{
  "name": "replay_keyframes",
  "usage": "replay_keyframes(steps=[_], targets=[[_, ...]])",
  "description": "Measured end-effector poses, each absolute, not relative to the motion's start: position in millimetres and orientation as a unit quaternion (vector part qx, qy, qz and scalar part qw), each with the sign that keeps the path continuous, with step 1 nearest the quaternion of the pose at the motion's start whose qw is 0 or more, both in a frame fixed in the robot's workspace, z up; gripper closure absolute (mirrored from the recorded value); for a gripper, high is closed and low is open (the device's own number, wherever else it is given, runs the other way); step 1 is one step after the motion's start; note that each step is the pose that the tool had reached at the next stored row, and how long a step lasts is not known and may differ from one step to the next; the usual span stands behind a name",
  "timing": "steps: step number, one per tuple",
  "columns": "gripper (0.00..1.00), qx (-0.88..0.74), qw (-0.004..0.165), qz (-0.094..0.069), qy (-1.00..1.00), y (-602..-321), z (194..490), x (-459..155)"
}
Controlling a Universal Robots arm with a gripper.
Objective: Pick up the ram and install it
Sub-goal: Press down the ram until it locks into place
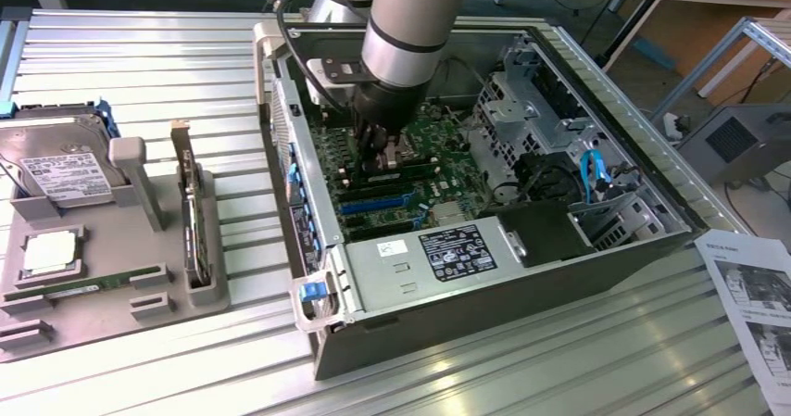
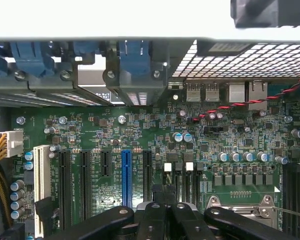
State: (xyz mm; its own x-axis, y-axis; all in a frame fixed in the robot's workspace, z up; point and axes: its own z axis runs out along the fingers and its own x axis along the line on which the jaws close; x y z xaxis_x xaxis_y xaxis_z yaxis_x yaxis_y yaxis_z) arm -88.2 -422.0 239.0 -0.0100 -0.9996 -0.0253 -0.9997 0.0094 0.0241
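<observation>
Here your ram (image 1: 89, 285) stands on edge in the grey tray (image 1: 173, 296) at the exterior view's left, long axis running left to right. The jaws are pressed together inside the open computer case (image 1: 643, 203), over the motherboard (image 2: 140, 130). Ribbed metal counter (image 1: 148, 64); labels unreadable.

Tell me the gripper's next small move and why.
Probably a slight press straight down: the shut gripper sits low over the memory slots, fingertips right at them. Whether a stick is seated there I cannot tell.
</observation>
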Motion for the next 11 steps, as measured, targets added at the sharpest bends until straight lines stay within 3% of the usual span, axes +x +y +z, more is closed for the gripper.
replay_keyframes(steps=[11], targets=[[0.89, -0.704, 0.001, 0.017, 0.710, -422.1, 237.4, -88.1]])
